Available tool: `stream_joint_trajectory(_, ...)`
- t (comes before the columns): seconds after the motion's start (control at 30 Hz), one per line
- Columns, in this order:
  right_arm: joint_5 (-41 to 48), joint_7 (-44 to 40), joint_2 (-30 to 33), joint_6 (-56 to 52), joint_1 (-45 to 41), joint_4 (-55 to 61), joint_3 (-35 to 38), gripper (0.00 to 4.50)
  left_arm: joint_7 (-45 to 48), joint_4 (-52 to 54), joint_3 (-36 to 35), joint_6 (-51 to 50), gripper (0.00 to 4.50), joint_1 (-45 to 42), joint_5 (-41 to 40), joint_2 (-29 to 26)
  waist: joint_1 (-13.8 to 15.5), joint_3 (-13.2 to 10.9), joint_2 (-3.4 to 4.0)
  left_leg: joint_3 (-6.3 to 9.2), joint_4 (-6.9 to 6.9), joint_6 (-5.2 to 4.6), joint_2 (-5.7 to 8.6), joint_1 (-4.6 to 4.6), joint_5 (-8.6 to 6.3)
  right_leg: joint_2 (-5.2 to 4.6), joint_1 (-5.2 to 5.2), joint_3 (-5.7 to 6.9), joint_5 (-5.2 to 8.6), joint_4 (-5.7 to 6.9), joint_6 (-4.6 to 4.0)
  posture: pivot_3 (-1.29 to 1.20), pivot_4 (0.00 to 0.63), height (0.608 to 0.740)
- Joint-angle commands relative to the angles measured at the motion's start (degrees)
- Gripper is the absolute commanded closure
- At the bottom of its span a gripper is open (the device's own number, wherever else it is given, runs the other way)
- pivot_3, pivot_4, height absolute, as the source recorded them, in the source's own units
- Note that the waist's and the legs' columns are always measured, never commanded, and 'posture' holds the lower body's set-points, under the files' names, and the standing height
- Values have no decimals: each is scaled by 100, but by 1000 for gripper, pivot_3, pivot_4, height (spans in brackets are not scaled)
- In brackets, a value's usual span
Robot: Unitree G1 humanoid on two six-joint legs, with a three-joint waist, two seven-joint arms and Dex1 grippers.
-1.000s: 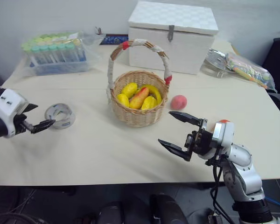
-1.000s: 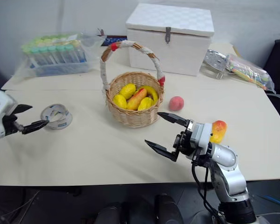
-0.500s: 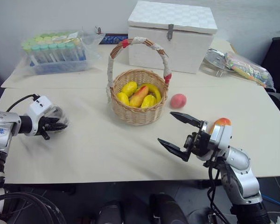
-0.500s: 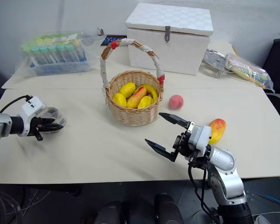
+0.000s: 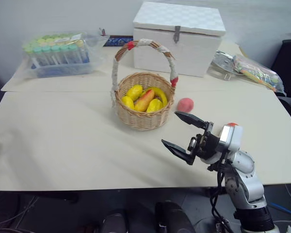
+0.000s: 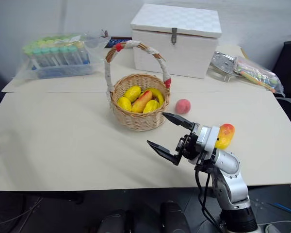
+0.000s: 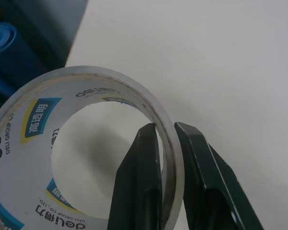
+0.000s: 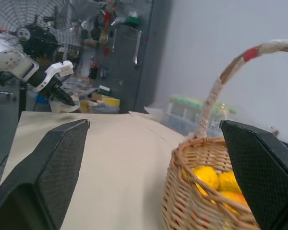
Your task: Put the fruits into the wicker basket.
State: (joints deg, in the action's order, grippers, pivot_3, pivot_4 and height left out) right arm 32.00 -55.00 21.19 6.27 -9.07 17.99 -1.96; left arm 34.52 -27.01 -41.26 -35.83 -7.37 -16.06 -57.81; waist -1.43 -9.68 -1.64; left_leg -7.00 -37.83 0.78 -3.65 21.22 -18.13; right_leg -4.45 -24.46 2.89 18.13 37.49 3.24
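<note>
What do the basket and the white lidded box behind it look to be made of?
Wicker basket: tan woven wicker, matte; the weave shows, and its arched handle is wrapped in white with red bands. White box: probably styrofoam, with a checkered texture on the lid; metal-looking clasp.

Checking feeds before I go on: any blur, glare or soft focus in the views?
Both eye views: even light, wicker basket, peach and mango sharp, soft shadows. Left wrist view: tape roll so close its edge is soft; the left gripper clamps the roll's wall. Right wrist view: right gripper fingers large and soft-edged, basket nearby slightly blurred, background dim.
</note>
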Motion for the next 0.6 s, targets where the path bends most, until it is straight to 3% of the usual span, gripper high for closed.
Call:
stream_joint_trajectory(0.03, 11, -149, 60, 137, -116, -107, 101, 0, 58, 633, -187, -50, 3083, 86, -273, 95, 21, 9, -15, 3, 0, 1, 1, 0, -2, -2, 3, 3, 0, -1, 0, 0, 150, 740)
stream_joint_trajectory(0.3, -7, -220, 491, 191, 90, -306, 641, 0, 872, 1611, -247, -164, 751, 641, -593, -96, -48, 19, -30, 7, 9, 20, 0, -2, -6, -6, 2, 6, 5, -3, -9, 0, 150, 740)
stream_joint_trajectory(0.47, 171, -92, 996, -143, 663, -461, 1370, 0, 1757, 2184, -274, 1035, 751, 645, -740, -208, -24, 18, -30, 5, 17, 18, -3, -5, -6, -4, 1, 10, 8, -6, -15, 0, 150, 740)
stream_joint_trajectory(0.53, 9, -67, 1118, 99, 909, -786, 1759, 0, 2275, 2729, -170, 1061, 751, 572, -1236, -86, -3, 18, -29, 5, 16, 18, -1, -5, -6, -7, 5, 10, 8, -9, -16, 0, 150, 740)
stream_joint_trajectory(0.6, -184, -43, 1192, 395, 1166, -1193, 2131, 0, 2563, 3298, 84, 746, 407, 472, -1815, 66, 16, 18, -25, 5, 14, 18, 1, -6, -5, -8, 12, 9, 8, -13, -15, 0, 150, 740)
